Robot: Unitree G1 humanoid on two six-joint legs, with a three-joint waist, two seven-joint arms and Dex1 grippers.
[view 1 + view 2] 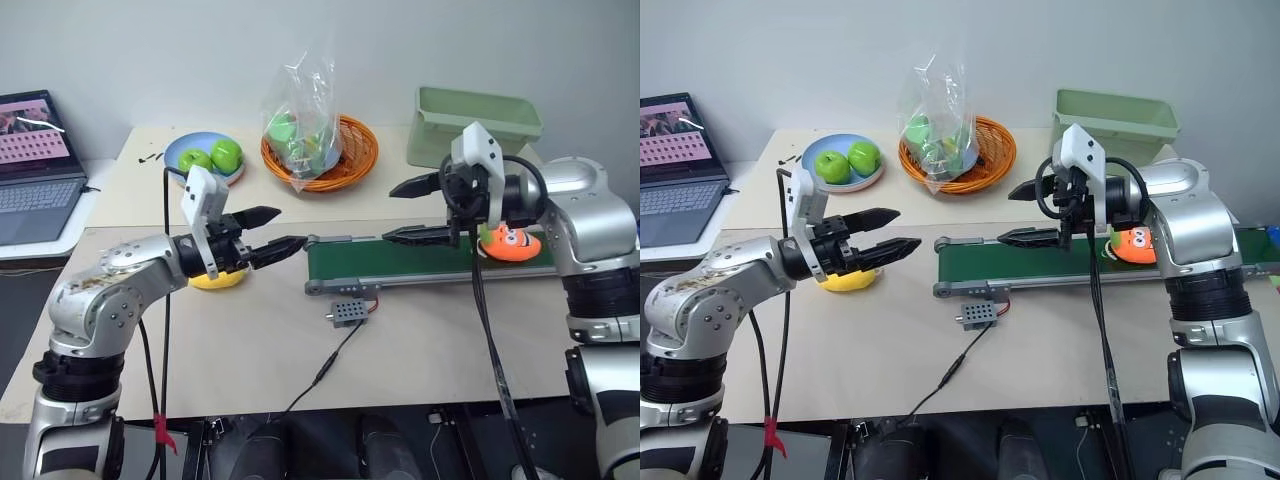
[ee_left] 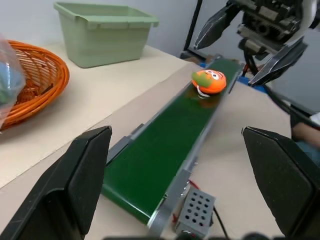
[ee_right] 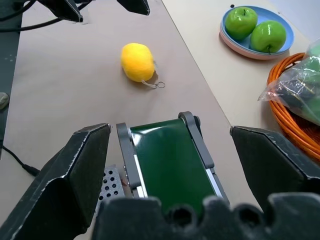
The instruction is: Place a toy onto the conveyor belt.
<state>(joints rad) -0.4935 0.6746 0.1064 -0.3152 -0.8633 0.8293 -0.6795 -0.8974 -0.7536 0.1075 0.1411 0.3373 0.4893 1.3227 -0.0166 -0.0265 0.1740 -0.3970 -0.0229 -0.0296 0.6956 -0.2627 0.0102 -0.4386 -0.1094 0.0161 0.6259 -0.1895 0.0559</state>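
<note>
right end effector [image 1: 420,210] wide open, empty, above conveyor belt [image 1: 400,260]. left end effector [image 1: 270,232] open, empty. toy [image 1: 510,241] rests on belt. risk: right arm's cable snags toy, drags it onto worktop [image 1: 420,340].

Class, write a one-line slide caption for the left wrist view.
Small orange toy with green leaves lying on the long dark-green conveyor belt, open right pincer above it.
</note>
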